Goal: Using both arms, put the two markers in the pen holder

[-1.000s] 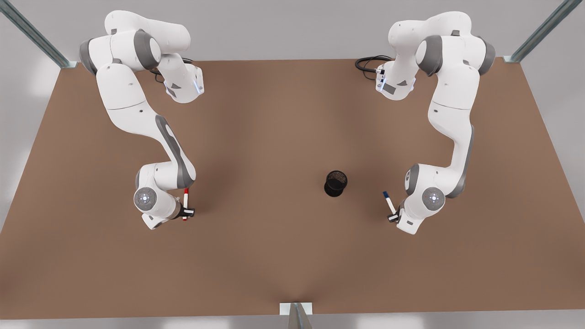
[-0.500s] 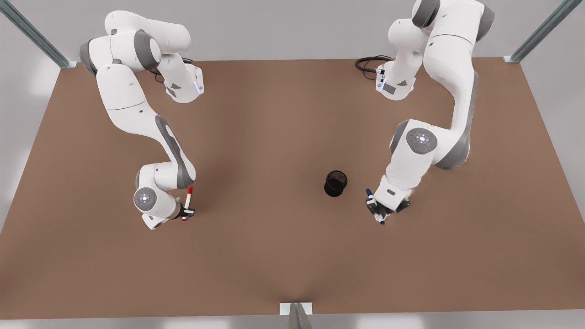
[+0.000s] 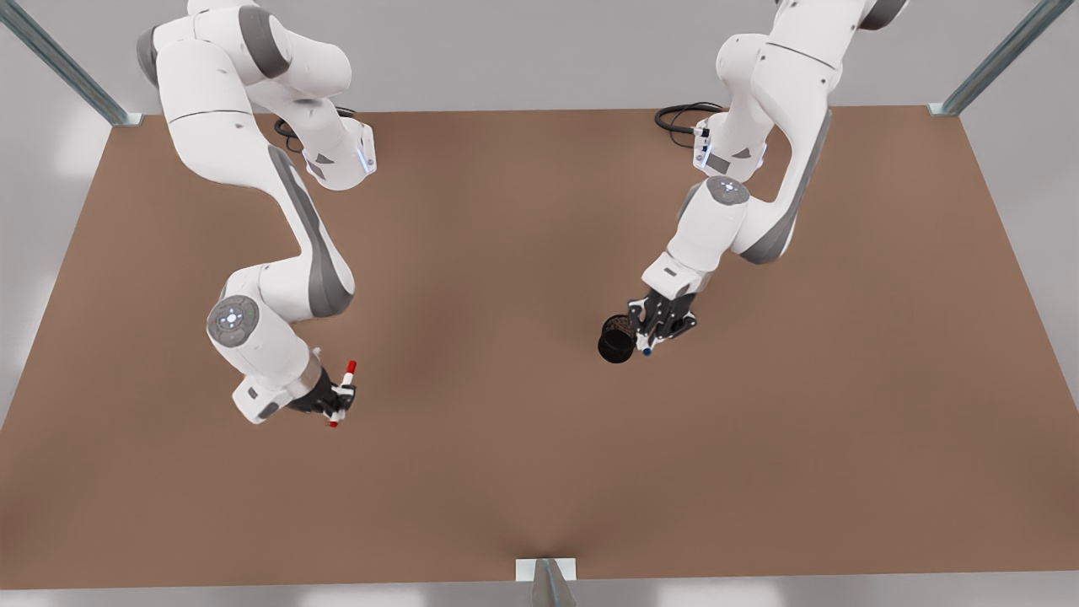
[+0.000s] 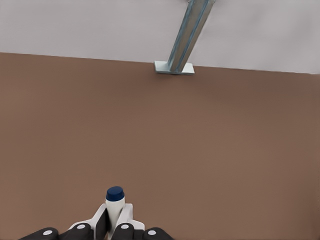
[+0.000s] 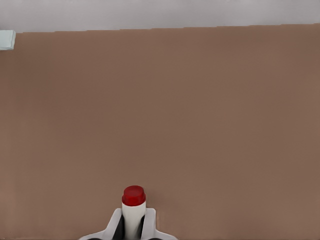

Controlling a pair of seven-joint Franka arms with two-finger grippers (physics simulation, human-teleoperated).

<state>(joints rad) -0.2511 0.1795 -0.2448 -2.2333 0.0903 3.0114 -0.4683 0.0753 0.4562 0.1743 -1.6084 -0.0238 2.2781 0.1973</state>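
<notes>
Markers were both up off the counter (image 3: 523, 438) at this point, one in each end effector. On the front view's right, the left end effector (image 3: 656, 330) hung just beside the holder (image 3: 618, 339), on the side toward that view's right, its fingers pinched on the blue marker (image 3: 646, 346). Only the marker's blue tip peeked out below the black fingers there, right next to the cup's rim; whether it touched the rim could not be told. From the left wrist view, the blue marker (image 4: 115, 205) stood straight out between the fingers (image 4: 101, 224), dark blue end forward, white barrel squeezed on both sides, with bare brown counter (image 4: 160, 130) beyond and a metal strut (image 4: 187, 35) at the far edge.

Over on the front view's left, the right end effector (image 3: 337, 400) sat well apart from the holder, clamped on the red marker (image 3: 344, 389). That pen lay tilted in the grip, red cap pointing up and toward the view's right, small red end poking out the other side of the fingers. In the right wrist view the red marker (image 5: 133, 207) came out between the two fingers (image 5: 114, 225), red end leading, white barrel pinched tight.

Holder itself stood upright on the counter, open mouth up, mesh wall dark, nothing visible inside it.
</notes>
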